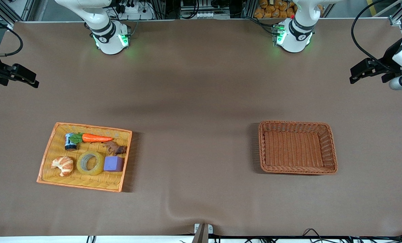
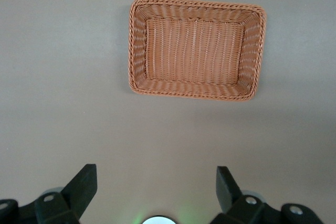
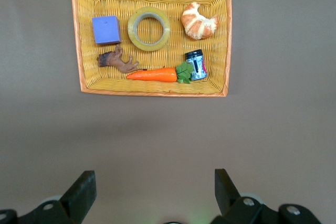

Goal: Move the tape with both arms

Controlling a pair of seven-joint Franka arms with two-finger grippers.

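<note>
Front view shows nothing's been touched yet. The tape (image 1: 90,163) is lying flat in the yellow tray (image 1: 49,153) at the right arm's end of the table, between the croissant (image 1: 63,165) and the purple cube (image 1: 113,164), practically touching the cube. A carrot (image 1: 96,138), a small can (image 1: 70,141) and a brown toy animal (image 1: 114,147) sit in the same tray, farther from the front camera than the tape. The brown basket (image 1: 329,148) at the left arm's end has nothing in it, so I'd guess that's where the roll ends up.

Both arms are parked high and out wide. The right gripper (image 1: 20,77) hangs over bare table at its own end, well away from the tray, and the right wrist view shows its fingers (image 3: 80,192) spread wide with nothing between them. Same story for the left gripper (image 1: 366,69): hanging over bare table at its end, fingers (image 2: 81,184) spread and holding nothing.

So the step in hand is the right arm going for the roll. If it were me, I'd come straight down over the ring and put one finger in the grey core, the other outside the wall on the side facing the can. That side looks freest; the cube and croissant crowd the other two. Grabbing across the whole ring looks riskier, since it might bump the cube. Then lift it upright enough that the left gripper gets a free stretch of rim to take mid-table.
</note>
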